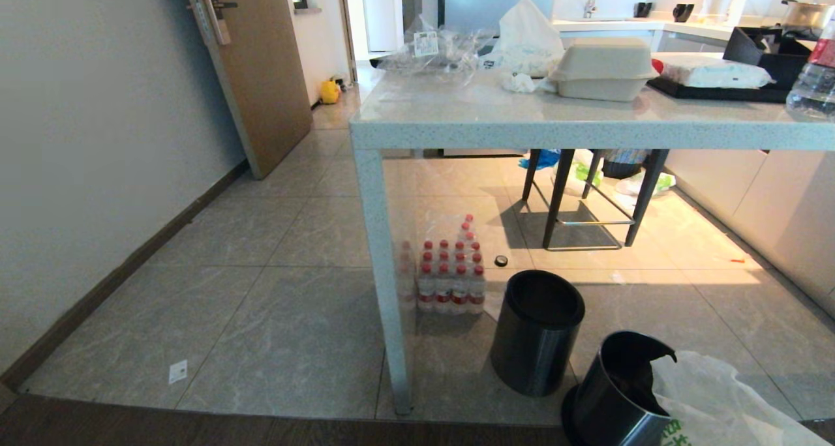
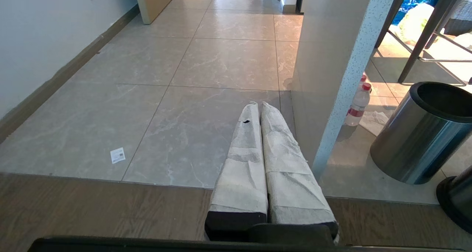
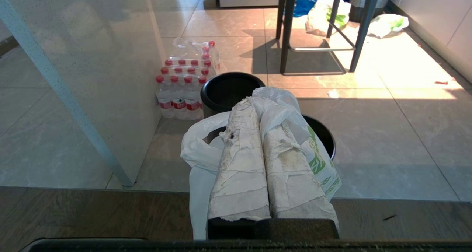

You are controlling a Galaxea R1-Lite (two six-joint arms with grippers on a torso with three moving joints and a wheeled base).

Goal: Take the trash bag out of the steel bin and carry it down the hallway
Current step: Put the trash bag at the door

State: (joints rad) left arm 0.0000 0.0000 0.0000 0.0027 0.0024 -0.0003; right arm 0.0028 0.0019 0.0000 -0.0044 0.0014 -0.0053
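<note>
The white trash bag [image 3: 201, 154] with green print hangs from my right gripper [image 3: 258, 104], which is shut on its top; plastic drapes over both taped fingers. Right under it stands the steel bin [image 3: 326, 134], seen tilted at the lower right of the head view [image 1: 607, 400], with the trash bag [image 1: 717, 394] bulging to its right. My left gripper [image 2: 258, 105] is shut and holds nothing, low over the tiles beside the table leg. The hallway [image 1: 280, 192] of grey tiles runs back along the left wall to a wooden door.
A darker bin [image 1: 537, 332] stands upright just beyond the steel one. A pack of water bottles [image 1: 450, 273] sits by the table leg [image 1: 385, 270]. A black stool [image 1: 587, 198] and loose bags lie under the table. The door [image 1: 261, 68] stands open on the left.
</note>
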